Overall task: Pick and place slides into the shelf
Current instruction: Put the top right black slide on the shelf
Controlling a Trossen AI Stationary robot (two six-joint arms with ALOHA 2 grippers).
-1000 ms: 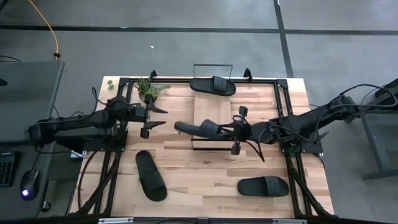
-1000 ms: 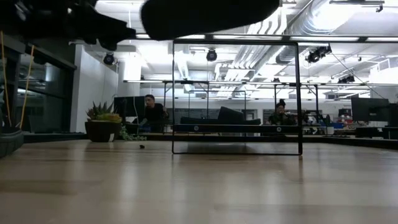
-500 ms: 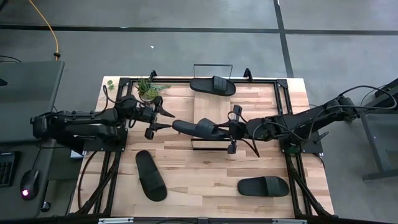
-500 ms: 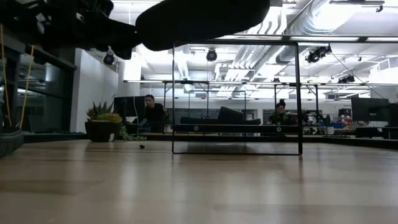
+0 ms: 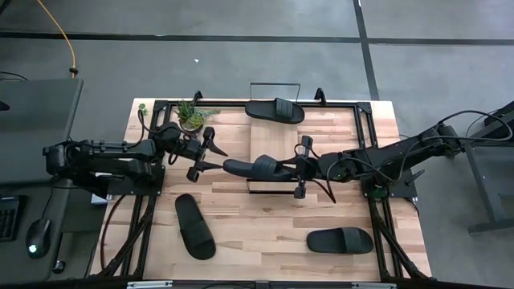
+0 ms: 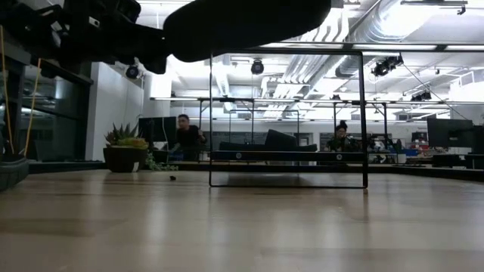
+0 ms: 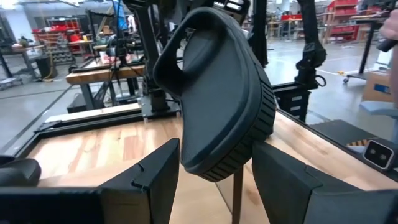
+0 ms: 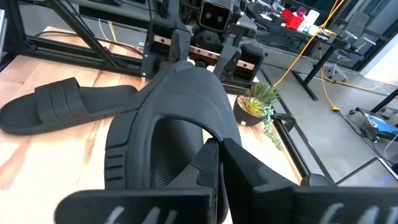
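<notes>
A black slide [image 5: 255,167] hangs in the air over the near end of the shelf [image 5: 273,138], lying left to right. My right gripper [image 5: 297,168] is shut on it. My left gripper [image 5: 218,160] is open at the slide's left end [image 7: 217,158], one finger on either side; I cannot tell whether they touch it. In the low view the slide [image 6: 242,19] is high above the table. A second slide [image 5: 275,110] lies on the shelf's far end. Two more slides [image 5: 194,226] [image 5: 340,240] lie flat on the table. My right gripper pinches the near edge of the slide's strap [image 8: 208,138] between its two fingers. The fingers come about level from the table's right side, along the slide. The slide is lifted clear of the shelf and the table and reaches out leftward from the fingers.
A small potted plant [image 5: 191,116] stands at the table's far left. The shelf's black wire frames [image 6: 287,117] rise at its near and far ends. Bare wood lies between the two slides near the front edge. People sit in the room beyond the table.
My left gripper has gone toward the table's right edge and a little down, turning as it went. Its open fingers now stand about the left end of the held slide. The slide stays lifted in my right gripper.
</notes>
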